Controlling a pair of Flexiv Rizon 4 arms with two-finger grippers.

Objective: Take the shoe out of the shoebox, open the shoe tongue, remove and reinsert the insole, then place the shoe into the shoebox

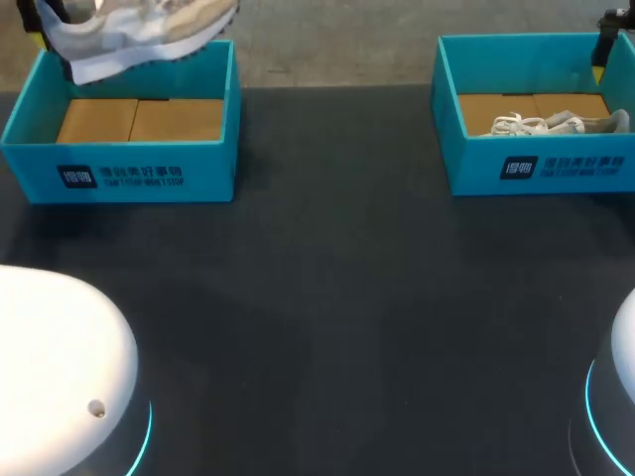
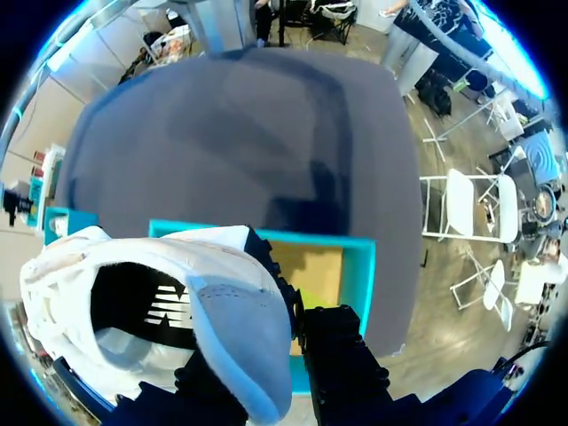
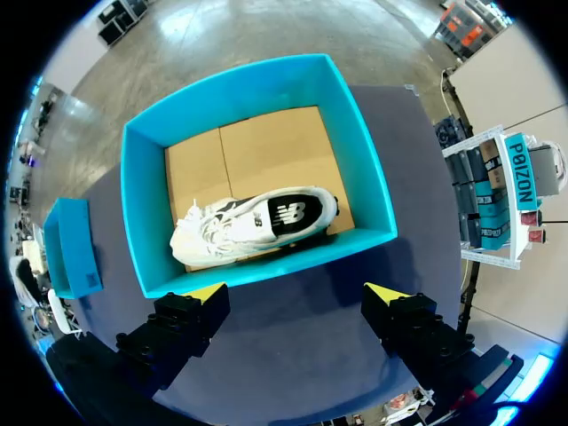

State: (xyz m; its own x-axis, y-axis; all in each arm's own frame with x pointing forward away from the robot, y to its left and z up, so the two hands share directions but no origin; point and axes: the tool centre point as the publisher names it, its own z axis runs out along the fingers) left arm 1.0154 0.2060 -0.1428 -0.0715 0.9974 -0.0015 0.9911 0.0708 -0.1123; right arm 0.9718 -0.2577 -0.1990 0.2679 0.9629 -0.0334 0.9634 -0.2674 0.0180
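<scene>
A white and beige shoe (image 1: 139,35) hangs tilted above the left teal shoebox (image 1: 119,169), whose cardboard floor is bare. My left gripper (image 2: 266,359) is shut on that shoe (image 2: 151,302) at its heel collar, with the opening facing the camera. A second white shoe (image 3: 253,222) stands on its sole in the right teal shoebox (image 3: 142,204), laces toward the box's left. My right gripper (image 3: 297,293) stands open above the near wall of this box and holds nothing. In the head view only a dark piece of the right gripper (image 1: 607,40) shows above the right shoebox (image 1: 536,164).
Both boxes stand at the far edge of the dark table (image 1: 327,297), one at each side. The wide stretch of tabletop between and in front of them carries nothing. The white arm bases (image 1: 60,367) fill the near corners.
</scene>
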